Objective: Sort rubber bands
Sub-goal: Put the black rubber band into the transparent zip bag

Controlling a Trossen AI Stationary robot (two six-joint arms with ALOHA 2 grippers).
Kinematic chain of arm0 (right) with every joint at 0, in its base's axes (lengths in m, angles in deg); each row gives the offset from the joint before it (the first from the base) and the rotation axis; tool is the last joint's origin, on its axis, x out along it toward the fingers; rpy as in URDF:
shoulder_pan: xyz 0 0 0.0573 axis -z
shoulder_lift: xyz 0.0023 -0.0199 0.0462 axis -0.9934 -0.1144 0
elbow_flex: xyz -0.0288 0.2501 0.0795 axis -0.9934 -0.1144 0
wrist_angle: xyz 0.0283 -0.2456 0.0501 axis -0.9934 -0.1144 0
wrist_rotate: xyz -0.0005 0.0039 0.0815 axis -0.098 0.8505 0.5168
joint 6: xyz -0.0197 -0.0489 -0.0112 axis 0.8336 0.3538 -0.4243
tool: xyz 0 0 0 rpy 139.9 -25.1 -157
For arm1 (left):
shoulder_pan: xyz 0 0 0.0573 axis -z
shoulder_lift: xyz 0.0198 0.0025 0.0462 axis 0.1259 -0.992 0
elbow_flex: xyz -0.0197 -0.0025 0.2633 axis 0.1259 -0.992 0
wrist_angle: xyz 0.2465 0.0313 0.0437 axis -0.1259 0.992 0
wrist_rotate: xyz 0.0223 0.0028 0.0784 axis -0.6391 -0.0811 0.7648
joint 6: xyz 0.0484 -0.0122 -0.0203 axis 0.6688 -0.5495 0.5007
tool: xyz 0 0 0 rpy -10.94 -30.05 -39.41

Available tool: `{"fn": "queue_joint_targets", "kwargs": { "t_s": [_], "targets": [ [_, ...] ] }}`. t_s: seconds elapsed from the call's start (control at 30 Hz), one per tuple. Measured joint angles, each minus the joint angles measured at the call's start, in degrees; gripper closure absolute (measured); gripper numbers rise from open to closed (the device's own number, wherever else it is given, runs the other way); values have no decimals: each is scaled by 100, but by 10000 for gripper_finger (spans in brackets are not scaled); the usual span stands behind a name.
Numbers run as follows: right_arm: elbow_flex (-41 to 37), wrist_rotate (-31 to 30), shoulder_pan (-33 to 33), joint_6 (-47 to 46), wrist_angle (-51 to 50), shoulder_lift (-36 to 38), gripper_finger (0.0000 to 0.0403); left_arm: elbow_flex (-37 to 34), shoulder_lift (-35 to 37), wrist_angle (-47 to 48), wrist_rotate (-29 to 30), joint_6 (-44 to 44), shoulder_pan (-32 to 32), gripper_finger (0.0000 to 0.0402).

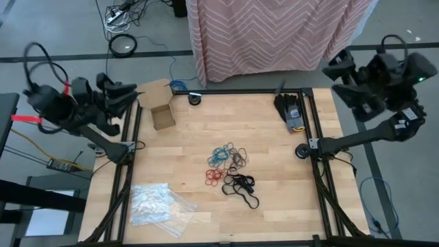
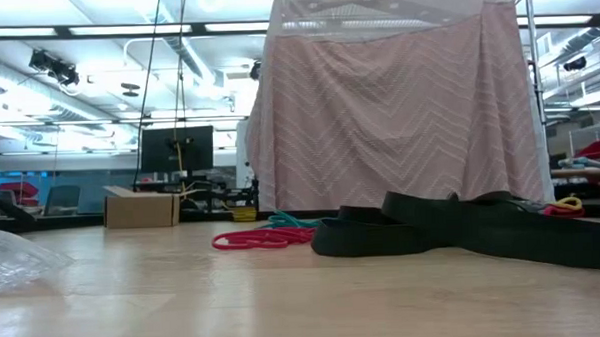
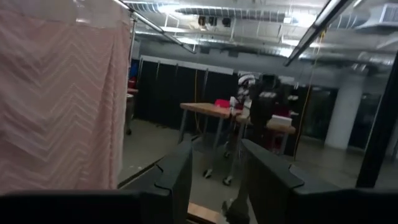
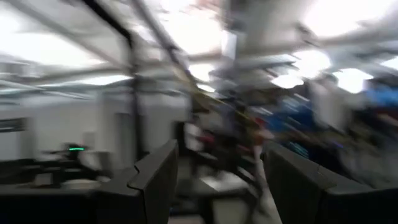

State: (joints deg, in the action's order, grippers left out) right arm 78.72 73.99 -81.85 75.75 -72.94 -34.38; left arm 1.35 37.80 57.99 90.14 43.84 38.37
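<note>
Lying heaped mid-table, rubber bands [image 1: 230, 170]: blue, red, tan, black

Open tabletop [image 1: 274, 199] rings the rubber bands [image 1: 230, 168]; cardboard box [image 1: 159, 110] and plastic bags [image 1: 154, 204] crowd the left.

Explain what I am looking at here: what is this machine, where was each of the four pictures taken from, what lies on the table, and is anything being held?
This is a robot with two dark arms, one at each side of a wooden table. One picture looks straight down from above, one looks level across the table top, and two come from cameras on the wrists.

The left hand and the right hand are both open, raised off to the sides, pointing into the room. Neither holds anything.

On the table, near the middle, lies a pile of rubber bands: teal, red, brownish and black. At the near left are clear plastic bags. At the far left stands an open cardboard box, and at the far right lies a pair of dark gloves.
</note>
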Motion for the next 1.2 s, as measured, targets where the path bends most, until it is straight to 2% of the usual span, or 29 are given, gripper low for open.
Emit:
{"fn": "queue_joint_targets", "kwargs": {
  "t_s": [0.2,0.27,0.37,0.47,0.6,0.67,0.8,0.9,1.03,1.2],
  "targets": [
    [452,133,3,1,98,-364,179,801,-439,245,-2,392,0,261],
    [452,-87,11,-56,25,-418,182,891,-469,255,0,492,0,261],
    [447,-736,108,-30,-625,-441,198,913,-461,265,163,557,2,261],
    [441,-1419,191,-4,-1398,-448,254,915,-457,357,290,556,0,261],
    [441,-2234,262,114,-2136,-491,371,915,-463,515,433,542,0,261],
    [441,-2507,286,231,-2526,-552,389,915,-467,605,531,538,2,261],
    [452,-2684,322,-78,-4108,-923,349,915,-464,833,852,502,0,261],
    [227,-2420,328,-406,-5186,-1479,311,915,-462,1031,987,410,0,261],
    [-563,-1758,104,-579,-4893,-2173,276,915,-488,1362,1036,211,0,261],
    [-1552,-1891,-201,-564,-3666,-2917,273,910,-511,1479,1102,186,2,261]
  ]
}}
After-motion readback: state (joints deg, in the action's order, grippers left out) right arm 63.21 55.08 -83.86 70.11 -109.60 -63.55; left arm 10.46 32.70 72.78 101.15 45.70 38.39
